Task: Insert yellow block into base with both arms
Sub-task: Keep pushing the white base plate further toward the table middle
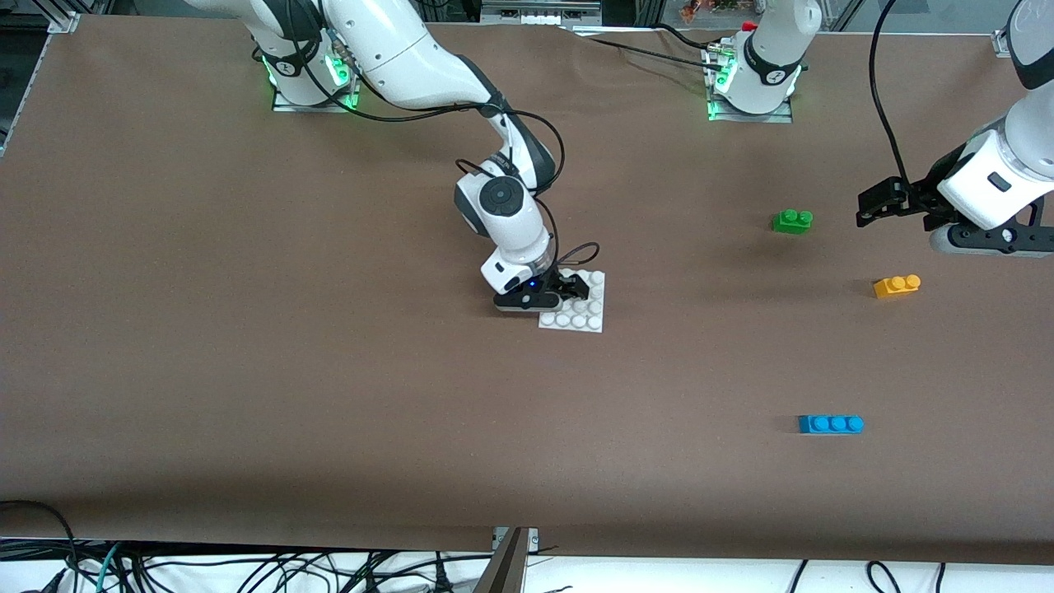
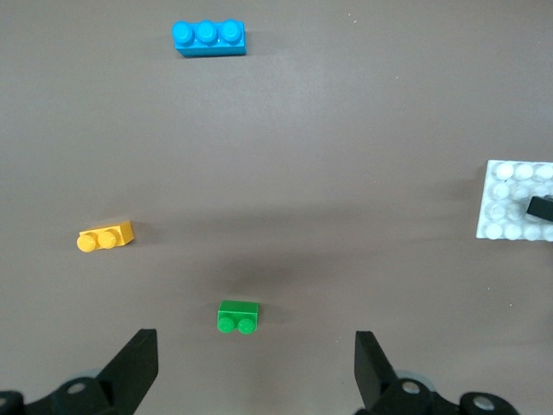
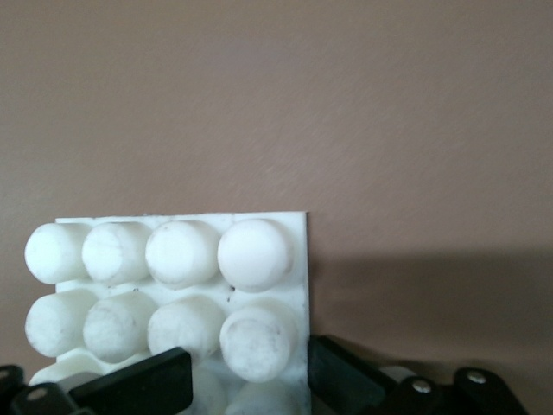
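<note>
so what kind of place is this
Likely a robotics lab bench: two bolted-down arms, a brown-covered table with toy bricks like the yellow block and the base, and loose cables along its edge.

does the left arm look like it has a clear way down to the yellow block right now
Probably yes. The left gripper is open and empty above the table, near the yellow block, which lies alone with bare table around it. The green brick sits apart, and the right gripper is shut on the base.
</note>
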Available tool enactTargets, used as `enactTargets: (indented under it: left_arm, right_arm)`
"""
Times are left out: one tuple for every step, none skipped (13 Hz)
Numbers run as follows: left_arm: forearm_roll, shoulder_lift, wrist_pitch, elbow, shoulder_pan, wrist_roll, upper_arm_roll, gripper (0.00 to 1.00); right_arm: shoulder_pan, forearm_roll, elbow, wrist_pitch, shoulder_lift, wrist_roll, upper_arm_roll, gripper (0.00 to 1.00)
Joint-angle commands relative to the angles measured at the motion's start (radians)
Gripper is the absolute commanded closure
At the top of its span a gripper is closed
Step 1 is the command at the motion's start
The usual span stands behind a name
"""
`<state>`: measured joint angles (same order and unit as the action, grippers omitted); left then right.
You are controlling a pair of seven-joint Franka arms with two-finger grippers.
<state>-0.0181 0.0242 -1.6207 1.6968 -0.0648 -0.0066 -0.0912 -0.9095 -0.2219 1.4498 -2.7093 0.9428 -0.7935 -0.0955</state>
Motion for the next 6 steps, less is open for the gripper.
enactTargets:
  left_arm:
    - [0.013,0.0,0.012,-0.005,-0.006,-0.006,-0.007,0.0]
    - [0.012,0.0,0.012,-0.005,-0.006,-0.006,-0.007,0.0]
    - [0.012,0.0,0.013,-0.003,-0.006,-0.006,-0.007,0.0]
    - [0.013,0.0,0.012,-0.003,-0.007,-0.006,-0.007,0.0]
    - [0.013,0.0,0.012,-0.003,-0.007,-0.006,-0.007,0.0]
    - [0.012,0.0,0.012,-0.003,-0.007,-0.006,-0.007,0.0]
  right_arm:
    - [-0.034,-0.014,-0.054,-0.006,0.047,-0.032,0.004,0.35]
    - [-0.043,-0.014,-0.057,-0.007,0.05,-0.039,0.004,0.35]
    - [-0.043,-0.014,-0.057,-0.007,0.048,-0.038,0.004,0.35]
    - [-0.043,-0.014,-0.057,-0.007,0.048,-0.035,0.002,0.35]
    - [-0.042,-0.014,-0.058,-0.006,0.044,-0.032,-0.009,0.33]
    - [-0.037,-0.016,-0.058,-0.006,0.039,-0.032,-0.007,0.29]
